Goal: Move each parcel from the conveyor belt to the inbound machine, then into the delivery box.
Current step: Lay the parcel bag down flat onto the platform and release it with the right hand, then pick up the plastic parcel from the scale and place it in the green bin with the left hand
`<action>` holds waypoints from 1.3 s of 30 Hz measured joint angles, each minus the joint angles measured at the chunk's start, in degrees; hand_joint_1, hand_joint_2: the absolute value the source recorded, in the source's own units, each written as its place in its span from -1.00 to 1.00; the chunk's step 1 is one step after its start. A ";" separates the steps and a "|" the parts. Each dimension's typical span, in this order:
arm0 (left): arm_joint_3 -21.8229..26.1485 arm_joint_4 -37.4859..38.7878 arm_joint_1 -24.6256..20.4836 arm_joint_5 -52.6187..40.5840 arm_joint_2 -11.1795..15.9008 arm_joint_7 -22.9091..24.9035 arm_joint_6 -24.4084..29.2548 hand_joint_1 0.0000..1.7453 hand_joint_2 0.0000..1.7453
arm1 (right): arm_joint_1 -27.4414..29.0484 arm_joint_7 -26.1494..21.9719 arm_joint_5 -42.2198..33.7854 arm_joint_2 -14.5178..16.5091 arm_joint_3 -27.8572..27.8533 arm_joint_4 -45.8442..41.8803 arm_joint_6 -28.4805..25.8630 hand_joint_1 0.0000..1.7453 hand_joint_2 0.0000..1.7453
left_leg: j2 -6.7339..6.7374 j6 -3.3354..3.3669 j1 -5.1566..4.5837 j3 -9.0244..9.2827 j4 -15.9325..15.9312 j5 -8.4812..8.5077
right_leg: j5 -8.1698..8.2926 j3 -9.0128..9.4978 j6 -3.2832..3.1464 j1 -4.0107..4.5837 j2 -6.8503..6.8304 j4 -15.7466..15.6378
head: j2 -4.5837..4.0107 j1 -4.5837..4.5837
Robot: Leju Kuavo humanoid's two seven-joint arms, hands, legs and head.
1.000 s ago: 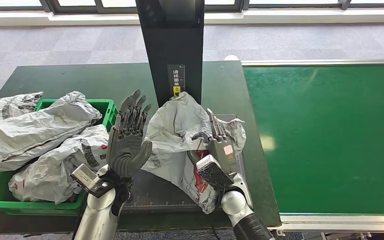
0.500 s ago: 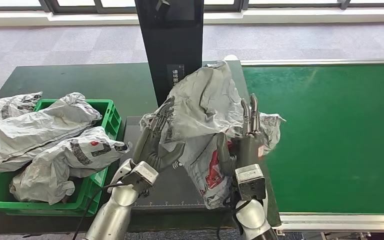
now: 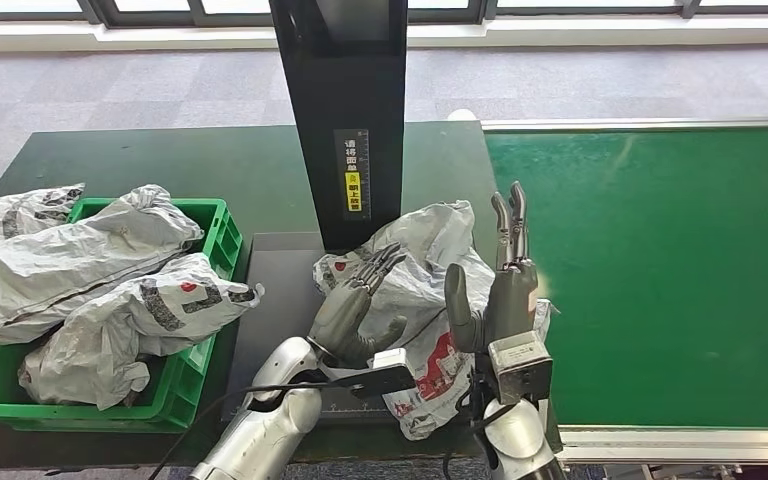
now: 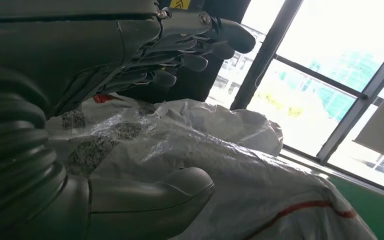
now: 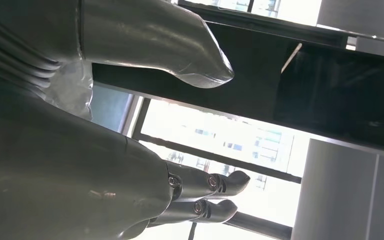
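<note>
1. Parcel (image 3: 420,290): grey crumpled poly bag with red and black print, too creased to read. It lies on the dark platform (image 3: 275,290) at the foot of the black column (image 3: 345,110), between the two hands, its right end reaching the edge of the belt (image 3: 660,270).
2. Label (image 3: 355,178) on the column: white characters above a yellow block, too small to read.
3. Left hand (image 3: 355,305): flat against the parcel's left side, fingers straight and close together, thumb apart; nothing is gripped. The left wrist view shows the thumb (image 4: 150,192) lying on the bag.
4. Right hand (image 3: 500,285): upright at the parcel's right side, fingers straight and pointing up, thumb apart; palm toward the bag, actual contact hard to judge. No grasp.
5. Bin (image 3: 215,225): green crate at the left, heaped with grey bags (image 3: 90,270) bearing black and red print, not legible; one bag overhangs the left rim.
6. Surface: dark green table (image 3: 160,160); bright green belt with a pale metal frame at the right.
7. Room: grey carpet (image 3: 110,85) beyond the table, window frames along the far wall.
8. Cut off: the column's top and the leftmost bags leave the frame; the parcel's underside is hidden.
</note>
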 joint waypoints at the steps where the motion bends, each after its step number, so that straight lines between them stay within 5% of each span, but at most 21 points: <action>1: -0.15 0.38 -0.01 -0.11 -0.07 -0.03 0.04 -1.00 1.00 | 0.00 0.01 0.00 0.00 -0.19 0.04 0.12 -1.00 -1.00 | 0.00 0.00 0.00 0.00 0.00 0.00 | 0.00 0.00 0.00 0.00 0.00 0.00 | 0.00 0.00; 7: -0.69 1.86 -0.07 -2.03 -0.20 0.15 -0.38 -1.00 1.00 | 0.00 0.03 0.06 0.00 -0.44 0.20 -0.07 -1.00 -1.00 | 0.00 0.00 0.00 -0.01 0.00 0.00 | 0.00 -0.01 0.00 0.00 -0.01 0.00 | 0.00 0.00; 13: -3.24 3.85 -0.10 -7.75 -0.62 0.77 -2.11 -1.00 1.00 | 0.13 -0.03 1.75 -0.22 -0.45 -1.32 -7.91 -1.00 -1.00 | 0.01 0.00 0.00 -0.01 0.00 0.00 | 0.00 0.00 0.00 -0.02 0.00 0.00 | 0.00 0.01; 25: -5.12 8.46 -1.45 -10.23 -1.72 1.12 -3.19 -1.00 1.00 | 0.43 -0.08 3.06 -0.57 -0.37 -5.06 -13.11 -1.00 -1.00 | 0.01 0.00 -0.01 0.01 0.00 0.00 | 0.00 0.00 0.00 -0.01 0.01 0.00 | 0.00 0.02; 26: -5.24 8.89 -1.58 -10.37 -1.79 1.21 -3.19 -0.75 1.00 | 0.44 -0.08 3.10 -0.57 -0.35 -5.24 -13.18 -1.00 -1.00 | 0.02 0.00 -0.01 0.01 0.00 0.00 | 0.00 0.00 0.00 -0.01 0.00 0.00 | 0.00 0.02; 29: -5.64 10.04 -2.01 -10.70 -1.98 1.38 -3.08 0.75 1.00 | 0.46 -0.08 3.18 -0.57 -0.23 -5.72 -13.18 -1.00 -1.00 | 0.00 0.00 -0.01 0.00 0.00 0.00 | 0.00 0.01 0.00 -0.01 -0.03 0.00 | 0.00 0.02; 30: -5.79 10.49 -2.20 -11.03 -2.05 1.63 -2.89 1.00 1.00 | 0.46 -0.08 3.14 -0.57 -0.20 -5.80 -13.18 -1.00 -1.00 | 0.00 0.00 -0.01 0.00 0.00 0.00 | 0.00 0.02 0.00 -0.01 -0.03 0.00 | 0.00 0.02; 39: -6.24 16.12 -3.68 -14.24 -2.59 5.17 1.89 1.00 1.00 | 0.21 -0.05 2.08 -0.61 -0.18 -5.90 -13.04 -1.00 -1.00 | -0.01 0.00 -0.01 0.00 0.00 0.00 | 0.00 0.03 0.00 -0.01 -0.03 0.00 | 0.00 0.02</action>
